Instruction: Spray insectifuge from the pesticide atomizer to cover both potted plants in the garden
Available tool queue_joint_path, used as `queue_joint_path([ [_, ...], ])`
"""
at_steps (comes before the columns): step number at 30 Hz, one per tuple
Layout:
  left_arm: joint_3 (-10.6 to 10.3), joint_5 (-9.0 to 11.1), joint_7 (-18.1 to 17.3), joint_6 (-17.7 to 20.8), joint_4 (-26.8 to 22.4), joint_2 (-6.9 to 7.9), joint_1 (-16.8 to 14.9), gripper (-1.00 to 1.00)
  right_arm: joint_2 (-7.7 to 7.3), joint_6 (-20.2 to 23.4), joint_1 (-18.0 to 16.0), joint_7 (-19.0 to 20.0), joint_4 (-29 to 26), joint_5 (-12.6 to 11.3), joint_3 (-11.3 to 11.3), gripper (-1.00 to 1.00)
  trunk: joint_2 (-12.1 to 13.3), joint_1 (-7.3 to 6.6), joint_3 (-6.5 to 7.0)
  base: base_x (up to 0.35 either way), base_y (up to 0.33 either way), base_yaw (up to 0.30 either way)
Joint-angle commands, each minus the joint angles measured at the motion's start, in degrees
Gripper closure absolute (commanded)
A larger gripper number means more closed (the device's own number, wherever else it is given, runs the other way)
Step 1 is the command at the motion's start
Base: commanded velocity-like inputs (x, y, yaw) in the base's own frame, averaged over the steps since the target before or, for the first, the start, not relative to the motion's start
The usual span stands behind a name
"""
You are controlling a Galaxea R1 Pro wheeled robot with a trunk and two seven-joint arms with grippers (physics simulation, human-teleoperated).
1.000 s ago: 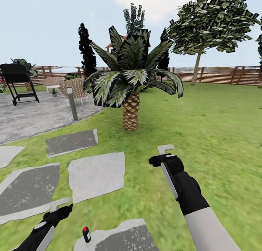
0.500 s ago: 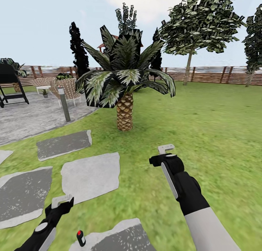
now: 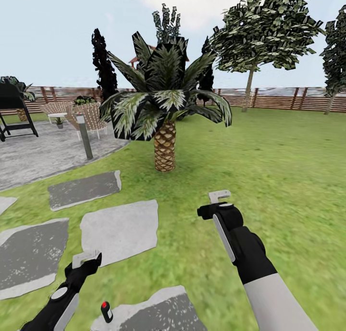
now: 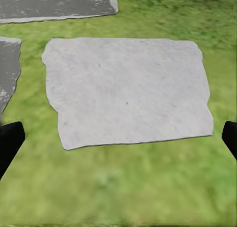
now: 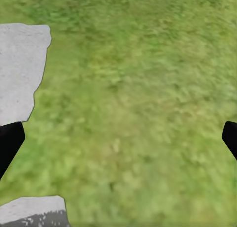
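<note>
Both jaws spread and empty, left gripper (image 3: 86, 259) near a small dark bottle (image 3: 106, 312) with red cap, on the edge of a stepping stone.

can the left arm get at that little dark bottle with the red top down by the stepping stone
Probably yes: the bottle stands on the edge of the stepping stone just beside the left end effector, which is open with nothing between them.

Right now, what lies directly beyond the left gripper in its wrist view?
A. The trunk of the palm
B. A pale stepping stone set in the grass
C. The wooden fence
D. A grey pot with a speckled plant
B. The left wrist view looks down on a pale stepping stone ringed by grass, with the left gripper open and holding nothing.
</note>
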Motion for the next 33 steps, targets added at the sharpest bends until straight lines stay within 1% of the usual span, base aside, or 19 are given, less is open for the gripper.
queue_joint_path([
  [1,-0.08,-0.05,1.47,-0.14,0.30,-0.47,-0.01,-1.00,0.00,0.00,0.00,-0.01,-0.03,0.01,0.00,-1.00,-0.42,0.23,-0.18,0.000,0.000,0.000],
  [3,-0.11,-0.06,2.98,-0.14,1.29,-1.03,-0.06,-1.00,0.00,0.00,0.04,-0.02,-0.05,0.03,0.00,-1.00,-1.22,0.66,-0.54,0.000,0.000,0.000],
  [7,-0.09,0.12,3.78,0.22,3.00,-1.33,-0.44,-1.00,-0.20,0.13,0.21,0.02,-0.88,0.09,0.00,-1.00,-2.82,1.54,-1.26,0.000,0.000,0.000],
  [11,-0.09,0.13,2.98,0.88,3.53,-1.27,-0.64,-1.00,-1.36,-0.33,2.25,0.51,-5.78,-0.04,-0.14,-1.00,-4.43,2.42,-1.98,0.000,0.000,0.000],
  [13,-0.06,0.29,1.75,2.04,3.55,-1.21,-0.73,-1.00,-1.70,-3.38,2.87,0.69,-6.83,-0.11,-0.38,-1.00,-5.23,2.86,-2.34,0.000,0.000,0.000],
  [16,-0.05,0.44,0.31,3.55,3.52,-1.18,-0.78,-1.00,-1.87,-11.78,3.27,0.62,-7.53,-0.15,-1.65,-1.00,-6.43,3.52,-2.88,0.000,0.000,0.000],
  [17,-0.05,0.44,0.12,3.76,3.48,-1.20,-0.79,-1.00,-1.89,-13.53,3.32,0.51,-7.63,-0.16,-2.19,-1.00,-6.83,3.74,-3.06,0.000,0.000,0.000],
  [18,-0.05,0.43,0.04,3.85,3.44,-1.23,-0.79,-1.00,-1.92,-14.15,3.35,0.48,-7.66,-0.16,-2.52,-1.00,-7.24,3.96,-3.24,0.000,0.000,0.000],
  [19,-0.03,0.37,-0.09,3.99,3.31,-1.27,-0.79,-1.00,-1.97,-15.14,3.38,0.40,-7.70,-0.16,-3.69,-1.00,-7.64,4.18,-3.42,0.000,0.000,0.000],
  [21,-0.04,0.25,-0.18,4.06,3.19,-1.34,-0.80,-1.00,-2.01,-15.16,3.41,0.38,-7.71,-0.16,-5.48,-1.00,-8.44,4.62,-3.77,0.000,0.000,0.000],
  [22,-0.04,0.18,-0.20,4.07,3.16,-1.37,-0.80,-1.00,-2.01,-15.06,3.42,0.36,-7.71,-0.17,-6.10,-1.00,-8.84,4.84,-3.95,0.000,0.000,0.000],
  [24,-0.04,0.10,-0.22,4.11,3.13,-1.40,-0.78,-1.00,-1.98,-14.99,3.42,0.34,-7.75,-0.15,-6.81,-1.00,-8.88,4.89,-4.40,0.000,0.000,0.000],
  [33,-0.04,-0.02,-0.03,4.12,3.15,-1.40,-0.80,-1.00,-1.86,-15.53,3.43,0.19,-7.80,0.01,-6.96,-1.00,-9.00,5.13,-6.39,0.000,0.000,0.000],
])
